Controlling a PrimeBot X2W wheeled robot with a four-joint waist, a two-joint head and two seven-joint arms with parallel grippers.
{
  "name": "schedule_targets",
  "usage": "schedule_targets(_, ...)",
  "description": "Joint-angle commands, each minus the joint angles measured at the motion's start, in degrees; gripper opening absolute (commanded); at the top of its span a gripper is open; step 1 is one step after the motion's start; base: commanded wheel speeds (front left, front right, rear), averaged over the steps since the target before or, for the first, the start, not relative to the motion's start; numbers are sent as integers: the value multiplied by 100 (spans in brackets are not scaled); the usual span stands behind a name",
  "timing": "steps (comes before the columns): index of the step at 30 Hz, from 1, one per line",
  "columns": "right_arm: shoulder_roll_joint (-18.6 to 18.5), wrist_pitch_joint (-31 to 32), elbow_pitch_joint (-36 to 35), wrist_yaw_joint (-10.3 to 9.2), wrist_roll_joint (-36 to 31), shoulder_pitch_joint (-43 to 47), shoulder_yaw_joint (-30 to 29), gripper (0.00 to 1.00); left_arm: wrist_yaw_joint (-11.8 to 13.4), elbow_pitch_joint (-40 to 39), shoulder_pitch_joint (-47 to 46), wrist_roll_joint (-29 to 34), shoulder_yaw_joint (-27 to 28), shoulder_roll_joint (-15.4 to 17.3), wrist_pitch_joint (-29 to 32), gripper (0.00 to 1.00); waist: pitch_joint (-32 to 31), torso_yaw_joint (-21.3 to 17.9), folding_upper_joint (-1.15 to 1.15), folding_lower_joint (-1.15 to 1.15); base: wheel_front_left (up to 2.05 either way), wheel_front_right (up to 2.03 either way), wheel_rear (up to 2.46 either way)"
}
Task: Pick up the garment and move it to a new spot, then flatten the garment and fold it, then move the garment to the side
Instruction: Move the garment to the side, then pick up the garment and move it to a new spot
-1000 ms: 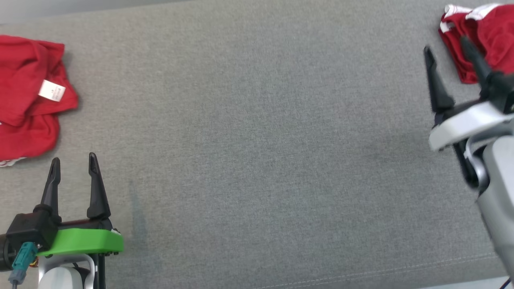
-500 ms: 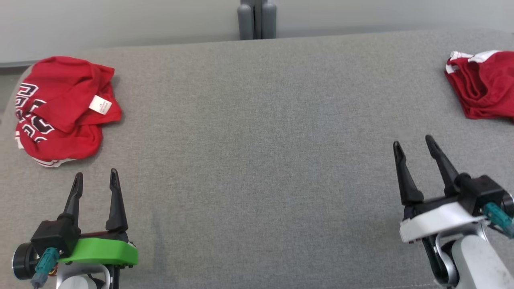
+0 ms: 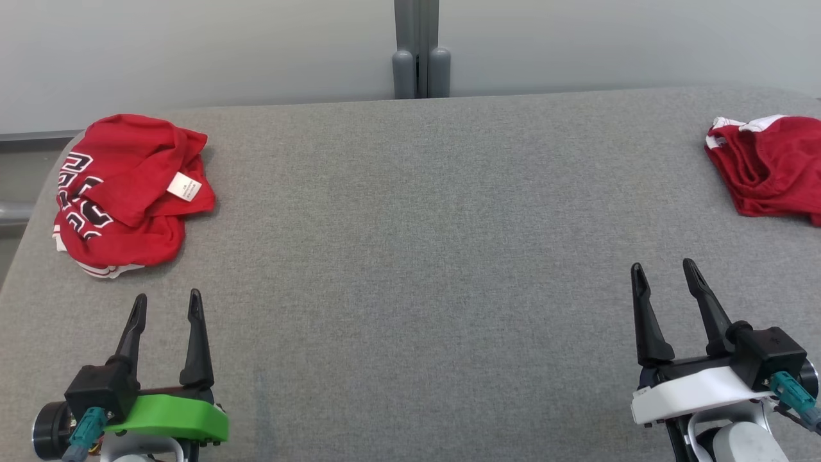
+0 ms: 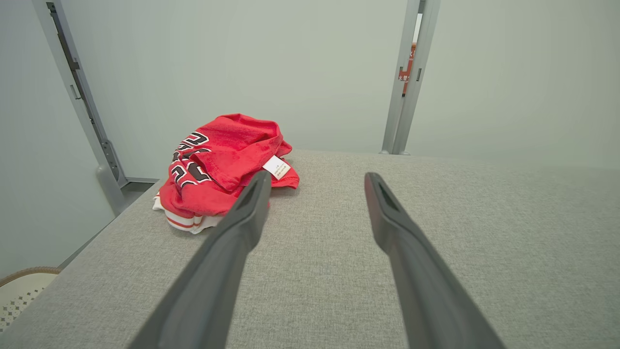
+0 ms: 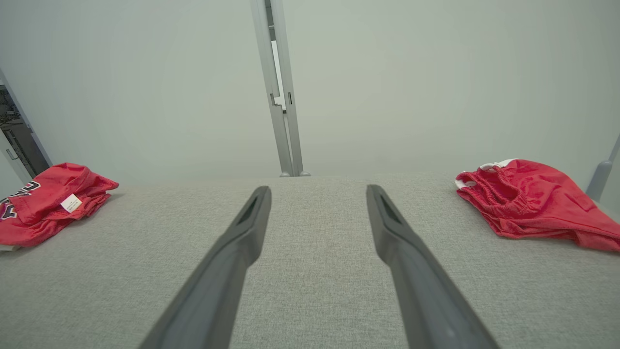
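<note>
Item: red jersey (image 3: 122, 192), black-and-white lettering, white tag uppermost. Crumpled heap on the grey fabric worktop (image 3: 417, 256), far left of the grey post (image 3: 420, 58).
Item: red shorts (image 3: 770, 167), white trim. Bunched far right of the post, partly cut off at the view's edge.
Item: left claw (image 3: 167, 296), released, empty. The jersey lies straight ahead of its fingers, apart.
Item: right claw (image 3: 662, 264), released, empty. The shorts lie ahead and outward to its right.
Note: no clear long axis on either heap. Each arm is nearer its own side's garment. Which garment is meant cannot be told.
</note>
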Motion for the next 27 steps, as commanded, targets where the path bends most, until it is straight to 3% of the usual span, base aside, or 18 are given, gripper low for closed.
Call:
schedule_targets(1,24,-14,-30,-6,-38,83,-30,100,-25,11,31,-12,-34,40,3,100,2,10,0,0,0,0,0)
schedule_targets(21,160,-12,61,-6,-166,105,-51,100,-20,57,-14,-83,-76,119,3,100,-36,20,0,0,0,0,0)
schedule_targets(27,176,-12,98,-6,-144,147,-56,100,-21,61,-82,-75,-11,145,3,100,-53,179,0,0,0,0,0)
